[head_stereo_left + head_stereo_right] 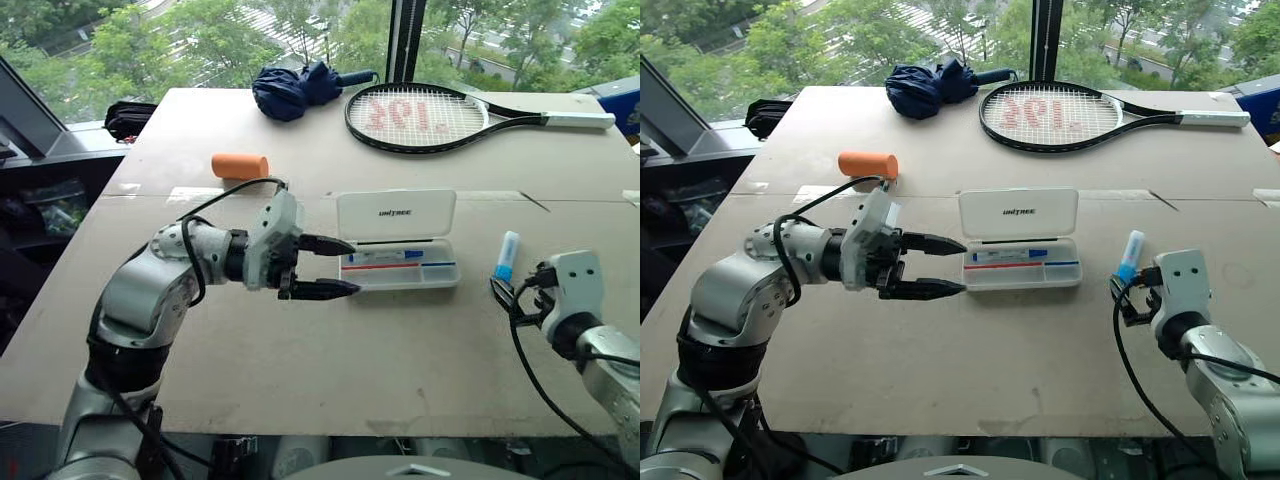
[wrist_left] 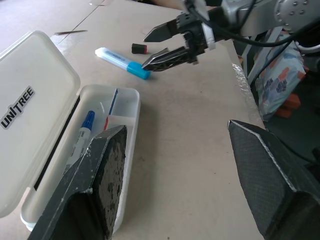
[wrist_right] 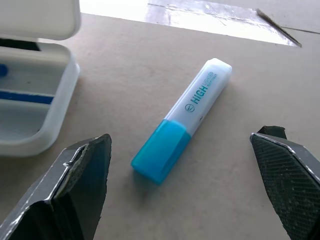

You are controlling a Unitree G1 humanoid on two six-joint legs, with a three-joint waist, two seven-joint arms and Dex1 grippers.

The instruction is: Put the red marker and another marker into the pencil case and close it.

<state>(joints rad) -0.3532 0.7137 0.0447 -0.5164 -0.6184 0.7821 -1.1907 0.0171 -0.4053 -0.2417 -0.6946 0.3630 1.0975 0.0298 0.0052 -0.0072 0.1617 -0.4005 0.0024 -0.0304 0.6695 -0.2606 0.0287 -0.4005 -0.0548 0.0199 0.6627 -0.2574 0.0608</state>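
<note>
Both released, right end effector (image 1: 515, 292) faces blue highlighter (image 3: 182, 119); left end effector (image 1: 322, 268) beside open pencil case (image 1: 398, 236).

A folded navy umbrella (image 1: 300, 88) and a black tennis racket (image 1: 440, 116) lie at the tabletop's (image 1: 300, 350) far edge; an orange cylinder (image 1: 240, 166) sits nearer, well apart from both.

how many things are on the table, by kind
markers: 2 (blue highlighter, marker in case)
pencil case: 1
racket: 1
folded umbrella: 1
orange cylinder: 1
small dark cap: 1
total: 7
</note>
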